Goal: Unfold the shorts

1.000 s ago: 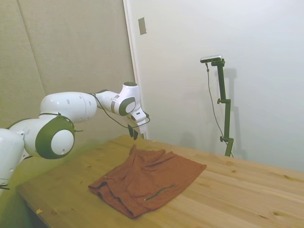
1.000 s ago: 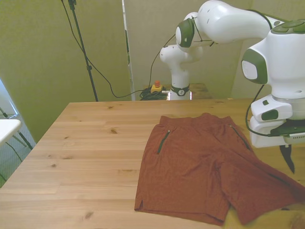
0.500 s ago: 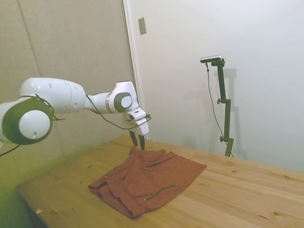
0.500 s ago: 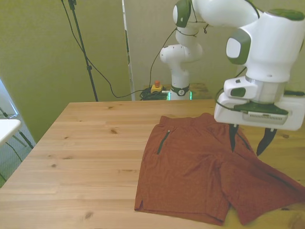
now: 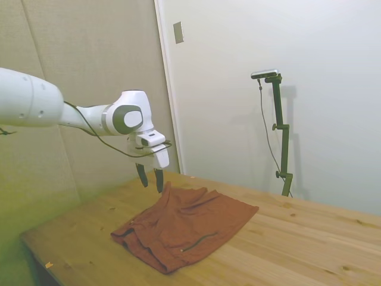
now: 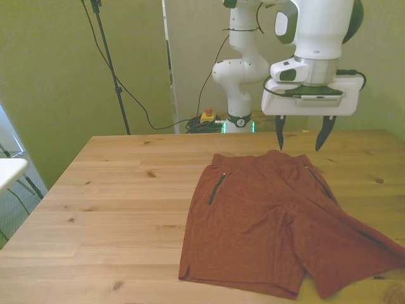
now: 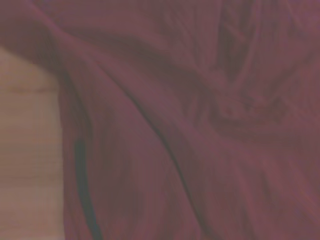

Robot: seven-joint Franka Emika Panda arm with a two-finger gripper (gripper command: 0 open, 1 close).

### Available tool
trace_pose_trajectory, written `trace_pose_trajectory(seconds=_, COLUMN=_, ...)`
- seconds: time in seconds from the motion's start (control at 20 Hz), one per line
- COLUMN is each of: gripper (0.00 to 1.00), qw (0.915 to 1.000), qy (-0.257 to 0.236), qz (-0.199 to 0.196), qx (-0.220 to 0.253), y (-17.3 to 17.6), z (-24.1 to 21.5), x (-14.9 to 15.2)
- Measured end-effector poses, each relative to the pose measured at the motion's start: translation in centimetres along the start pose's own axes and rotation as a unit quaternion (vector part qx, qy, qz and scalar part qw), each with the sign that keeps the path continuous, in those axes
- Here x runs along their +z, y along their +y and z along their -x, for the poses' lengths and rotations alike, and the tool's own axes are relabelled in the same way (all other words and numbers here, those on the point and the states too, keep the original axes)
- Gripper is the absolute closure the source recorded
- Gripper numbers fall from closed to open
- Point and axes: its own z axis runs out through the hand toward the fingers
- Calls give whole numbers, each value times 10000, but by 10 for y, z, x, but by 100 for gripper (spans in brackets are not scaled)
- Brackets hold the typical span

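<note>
Your gripper (image 6: 301,135) hangs above the table (image 6: 114,190), fingers spread wide, holding nothing, tips pointing down. The shorts (image 6: 278,221) lie flat on the wood just below and in front of it; in the front view the fingers sit over the waistband edge, clear of the cloth. Waistband faces the robot's side, the two legs point toward the front camera, so the long axis runs approx. from waistband to hems; the leg at the front view's right splays outward toward the table corner. Side view: gripper (image 5: 150,179) beside the raised cloth edge of the shorts (image 5: 184,226). Wrist view: blurred shorts (image 7: 200,130), creased, w/ a strip of table (image 7: 27,160).
</note>
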Motion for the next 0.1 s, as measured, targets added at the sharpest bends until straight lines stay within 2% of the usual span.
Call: trace_pose_trajectory(seconds=0.1, gripper=0, qw=10000, qy=36, qz=-66, qx=-33, y=28, z=14, x=-8)
